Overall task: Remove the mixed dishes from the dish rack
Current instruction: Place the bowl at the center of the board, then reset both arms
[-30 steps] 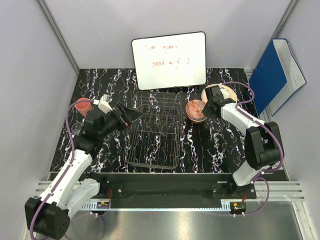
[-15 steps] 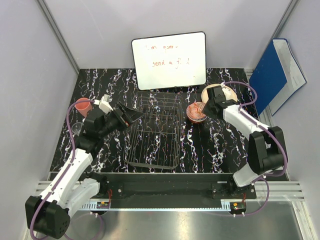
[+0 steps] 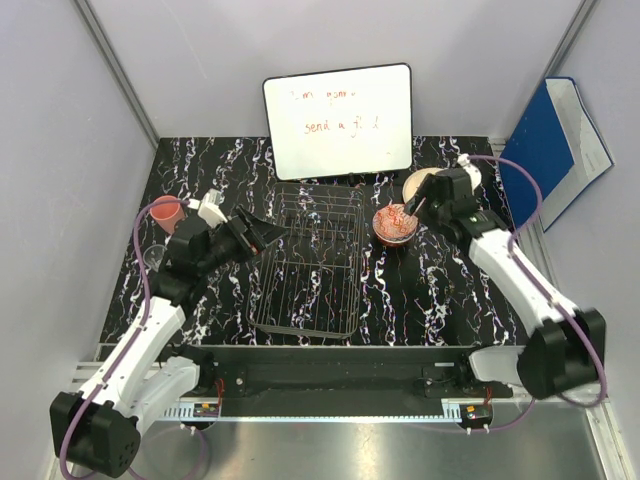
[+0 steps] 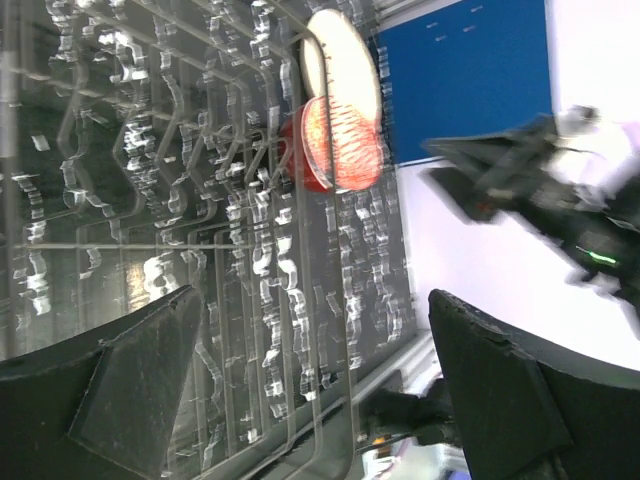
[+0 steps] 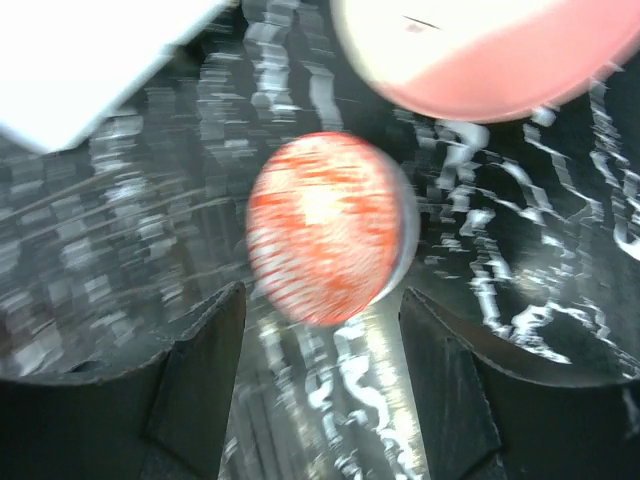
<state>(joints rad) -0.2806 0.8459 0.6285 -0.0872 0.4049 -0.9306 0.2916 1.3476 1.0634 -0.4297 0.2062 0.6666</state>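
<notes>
The black wire dish rack [image 3: 310,265] lies mid-table. A cream bowl with reddish markings [image 3: 394,222] stands on the table just right of it, seen blurred in the right wrist view as the bowl [image 5: 325,225]. My right gripper [image 3: 418,205] hovers open above and just to the right of it, and its fingers [image 5: 200,380] touch nothing. The pale plate [image 3: 420,183] lies behind, partly under that arm. My left gripper [image 3: 268,232] hangs open over the rack's left edge, the rack [image 4: 200,200] filling its view. A pink cup [image 3: 167,213] and a clear glass [image 3: 155,258] stand at the far left.
A whiteboard [image 3: 338,121] leans at the back behind the rack. A blue folder [image 3: 545,150] leans against the right wall. The table is black marble-patterned with walls on three sides.
My right gripper has opened and let go of the reddish bowl, which now rests on the table. That arm has risen. The left arm has not moved.
</notes>
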